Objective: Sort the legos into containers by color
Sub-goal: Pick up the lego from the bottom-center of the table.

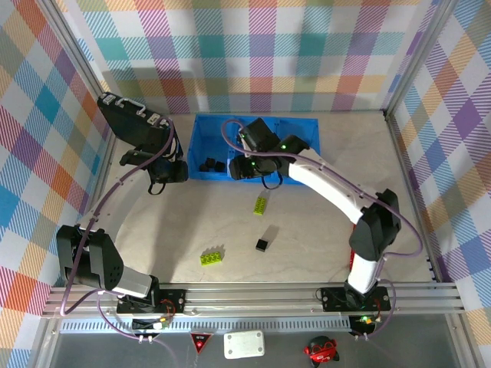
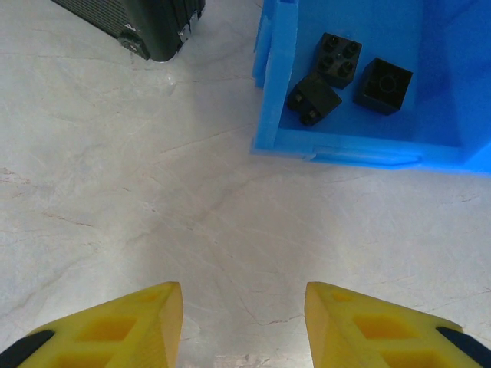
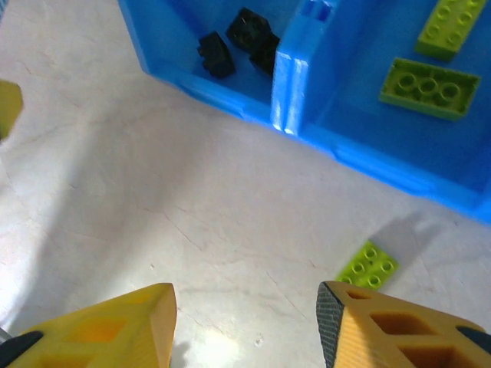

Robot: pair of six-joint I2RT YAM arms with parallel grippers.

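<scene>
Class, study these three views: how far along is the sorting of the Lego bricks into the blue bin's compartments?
Done: three black bricks lie in one compartment of the blue bin, and two lime-green bricks lie in the next.
In hand: nothing. The left gripper and right gripper are open and empty.
Left: a loose green brick, a second green brick and a black cube on the table.

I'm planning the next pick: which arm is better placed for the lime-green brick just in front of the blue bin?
Right. The right gripper, open and empty, hovers beside that brick; the left gripper sits at the left corner of the bin, farther off.
</scene>
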